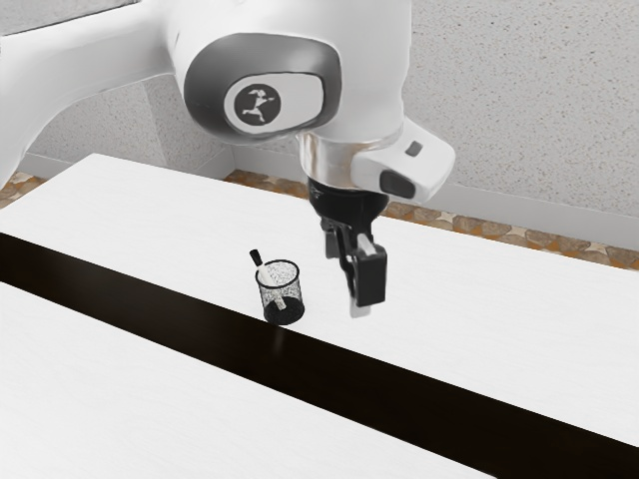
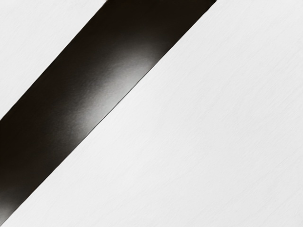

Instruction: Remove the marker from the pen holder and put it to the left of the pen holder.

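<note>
One slim marker with a white body and black end (image 1: 256,257), sitting in the round black wire-mesh pen holder (image 1: 283,291). It leans toward the exterior view's left, black end poking above the rim, pale lower part visible through the mesh. My black two-finger gripper (image 1: 349,282) is off to the exterior view's right of both, raised above the table, well apart from the marker. Fingers spread, nothing between them; I read it as released.

Materials: holder is an upright open cup, speckled see-through wall, solid dark rim and base. It stands on the glossy white tabletop (image 1: 499,339), right by the edge of a long, straight, near-black glossy strip (image 1: 399,384). Wrist view has that strip running diagonally, soft pale glare on it, white surface with faint fine grain on both sides.

Arm (image 1: 369,80) is smooth white shell, rounded, grey ring round the joint, dark circular badge (image 1: 257,104) on it. Behind the table: speckled grey wall (image 1: 519,110), plain pale skirting (image 1: 499,206), floor (image 1: 489,228) in brown, orange and cream stone pattern.
</note>
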